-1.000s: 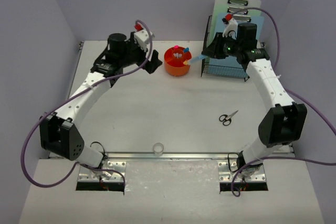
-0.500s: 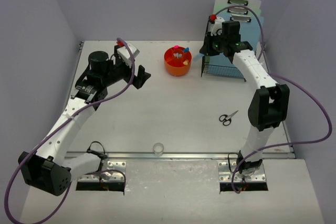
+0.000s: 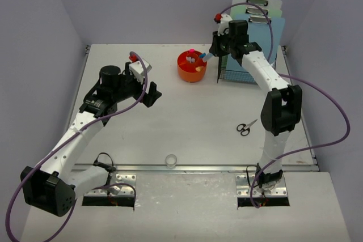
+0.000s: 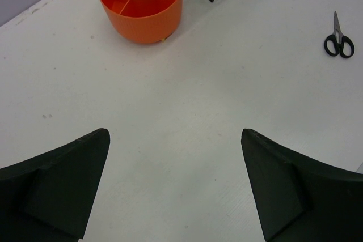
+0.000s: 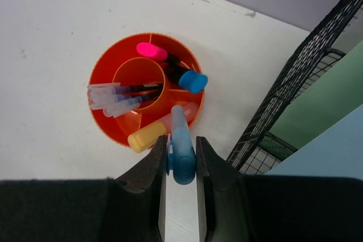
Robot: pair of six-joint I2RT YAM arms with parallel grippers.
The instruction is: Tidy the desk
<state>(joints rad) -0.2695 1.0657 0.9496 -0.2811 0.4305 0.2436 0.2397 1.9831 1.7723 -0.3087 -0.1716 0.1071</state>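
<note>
Pinches a blue marker [image 5: 180,128] in the right claw [image 5: 181,151], now swung over from the wire rack [image 3: 235,76] to above the orange holder [image 5: 105,123] on the white table's [image 3: 187,117] far side, keeps the left claw [image 4: 174,140] spread and pulled back, so seems ready to drop it in.

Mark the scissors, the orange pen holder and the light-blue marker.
scissors [image 3: 247,127]: top external view, at the pivot.
orange pen holder [image 4: 142,18]: left wrist view, outer wall.
light-blue marker [image 5: 180,140]: right wrist view, on the barrel.
</note>
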